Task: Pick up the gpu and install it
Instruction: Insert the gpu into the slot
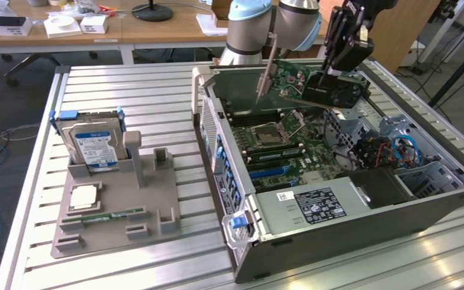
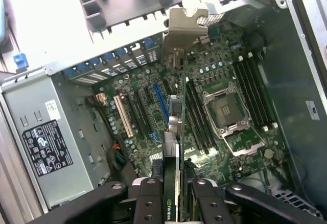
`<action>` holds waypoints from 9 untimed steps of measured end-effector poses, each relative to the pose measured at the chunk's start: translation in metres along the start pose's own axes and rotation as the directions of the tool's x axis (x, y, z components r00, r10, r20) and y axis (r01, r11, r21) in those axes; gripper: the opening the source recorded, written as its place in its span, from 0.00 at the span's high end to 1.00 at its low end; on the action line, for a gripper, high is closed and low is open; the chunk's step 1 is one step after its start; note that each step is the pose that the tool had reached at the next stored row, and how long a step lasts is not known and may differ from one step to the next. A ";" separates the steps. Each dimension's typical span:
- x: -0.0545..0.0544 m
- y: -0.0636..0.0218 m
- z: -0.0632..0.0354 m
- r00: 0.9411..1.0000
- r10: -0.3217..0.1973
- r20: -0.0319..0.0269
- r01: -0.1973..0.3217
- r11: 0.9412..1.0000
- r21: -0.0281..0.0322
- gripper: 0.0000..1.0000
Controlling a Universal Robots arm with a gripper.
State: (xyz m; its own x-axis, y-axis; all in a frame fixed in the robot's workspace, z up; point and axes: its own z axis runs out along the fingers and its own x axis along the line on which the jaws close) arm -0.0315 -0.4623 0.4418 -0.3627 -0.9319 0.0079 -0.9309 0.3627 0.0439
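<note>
Clamped between the jaws of the gripper (image 2: 172,196), the gpu (image 2: 177,132) is held edge-on above the motherboard (image 2: 214,70) of the open computer case (image 1: 353,232), clear of its slots (image 2: 161,101), so the pick-up is judged done and the seating in a slot is left undone.

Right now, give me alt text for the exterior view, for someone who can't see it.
The robot's pincer holds the gpu in the air above an open computer case with its motherboard exposed. At the exterior view's left, a grey holder carries a hard drive.
</note>
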 end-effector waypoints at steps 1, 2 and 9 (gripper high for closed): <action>0.000 0.0000 0.0001 1.000 -0.015 -0.001 0.015 1.000 0.000 0.74; 0.000 0.0000 0.0001 1.000 -0.030 -0.001 0.030 1.000 0.000 0.74; 0.000 0.0000 0.0007 0.991 -0.135 -0.006 0.135 0.991 0.001 0.74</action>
State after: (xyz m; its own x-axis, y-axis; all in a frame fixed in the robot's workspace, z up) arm -0.0315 -0.4622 0.4410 -0.2332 -0.9724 0.0079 -0.9714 0.2334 0.0439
